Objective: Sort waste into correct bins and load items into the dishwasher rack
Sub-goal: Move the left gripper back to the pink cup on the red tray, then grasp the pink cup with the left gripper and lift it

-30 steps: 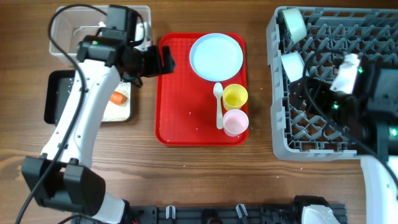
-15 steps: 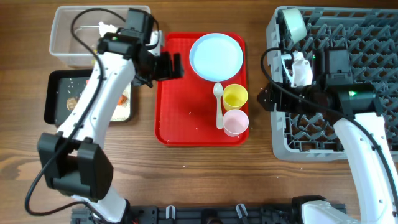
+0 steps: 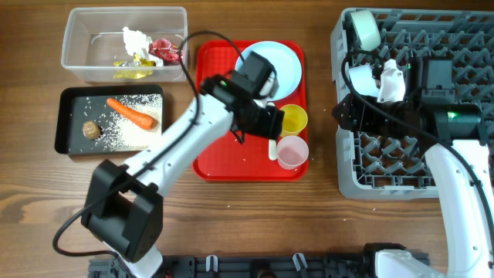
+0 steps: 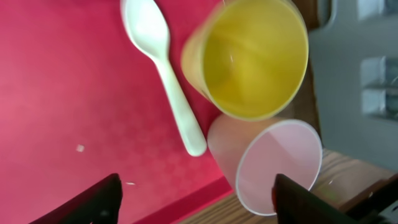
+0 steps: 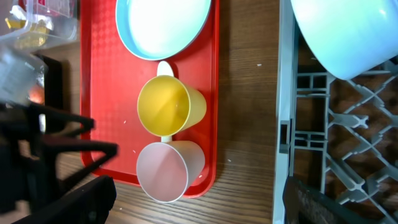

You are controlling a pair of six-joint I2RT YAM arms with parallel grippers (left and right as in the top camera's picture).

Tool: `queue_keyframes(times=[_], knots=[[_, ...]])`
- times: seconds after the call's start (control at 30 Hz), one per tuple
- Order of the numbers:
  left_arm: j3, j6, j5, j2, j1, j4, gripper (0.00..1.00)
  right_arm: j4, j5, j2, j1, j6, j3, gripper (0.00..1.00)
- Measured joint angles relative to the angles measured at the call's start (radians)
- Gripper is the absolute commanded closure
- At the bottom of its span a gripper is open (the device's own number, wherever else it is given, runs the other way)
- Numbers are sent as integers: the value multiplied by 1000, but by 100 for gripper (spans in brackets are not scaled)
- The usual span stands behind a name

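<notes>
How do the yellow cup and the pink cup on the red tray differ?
The yellow cup is bright yellow; the pink cup is pale pink. The yellow cup stands beside the blue plate; the pink cup stands near a corner of the red tray. Both are upright, empty and alike in size.

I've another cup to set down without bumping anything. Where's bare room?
Bare: front-left of the red tray, between its left rim and the spoon; the table in front of it. Crowded: plate, yellow cup and pink cup along its right side.
</notes>
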Motion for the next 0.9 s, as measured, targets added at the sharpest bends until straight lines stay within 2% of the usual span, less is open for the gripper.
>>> queue_keyframes(times=[0.23,0.33,0.73,0.9], knots=[[-75,-106,-76,1,-51,48,38,-1,19,0,0,0,0,11],[-88,-147,-86,1,-53,72,49,-2,23,0,0,0,0,11],[-95,-190,-95,34,-132,92,50,-16,26,0,0,0,0,11],[-96,-195,-95,72,-145,93,58,-20,26,0,0,0,0,11]])
